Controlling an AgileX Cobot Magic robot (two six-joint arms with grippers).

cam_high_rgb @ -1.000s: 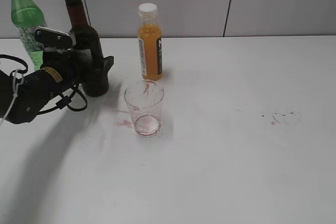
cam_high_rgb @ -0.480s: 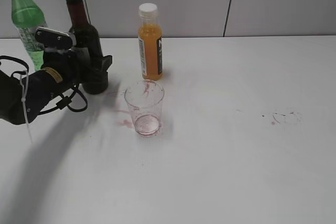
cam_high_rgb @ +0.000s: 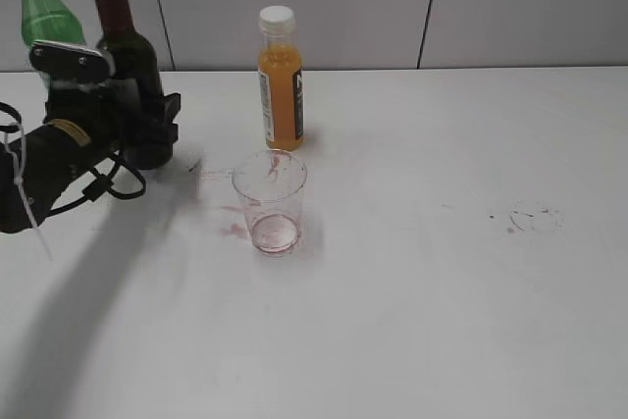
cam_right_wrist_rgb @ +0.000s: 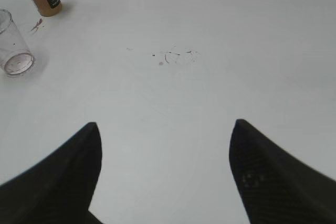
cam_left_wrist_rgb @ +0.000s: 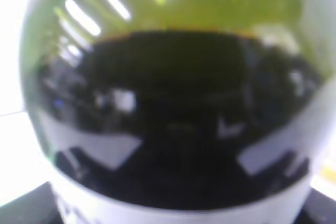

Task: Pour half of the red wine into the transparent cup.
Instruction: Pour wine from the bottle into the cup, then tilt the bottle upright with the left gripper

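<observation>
The dark glass wine bottle (cam_high_rgb: 126,51) with its red foil neck is upright at the far left. My left gripper (cam_high_rgb: 147,134) is shut on its lower body. In the left wrist view the bottle fills the frame, and the dark red wine (cam_left_wrist_rgb: 173,119) reaches up to the shoulder. The transparent cup (cam_high_rgb: 270,201) stands upright to the right of the bottle and apart from it, with only reddish stains inside. It also shows in the right wrist view (cam_right_wrist_rgb: 14,51). My right gripper (cam_right_wrist_rgb: 164,145) is open and empty over bare table.
An orange juice bottle (cam_high_rgb: 281,80) with a white cap stands behind the cup. A green plastic bottle (cam_high_rgb: 44,12) stands behind the wine bottle at the far left. Small red stains (cam_high_rgb: 234,231) lie beside the cup, and faint marks (cam_high_rgb: 530,218) lie at the right.
My left gripper and the wine bottle in it have moved left and up in the exterior view. The cup and the other bottles have not moved.
</observation>
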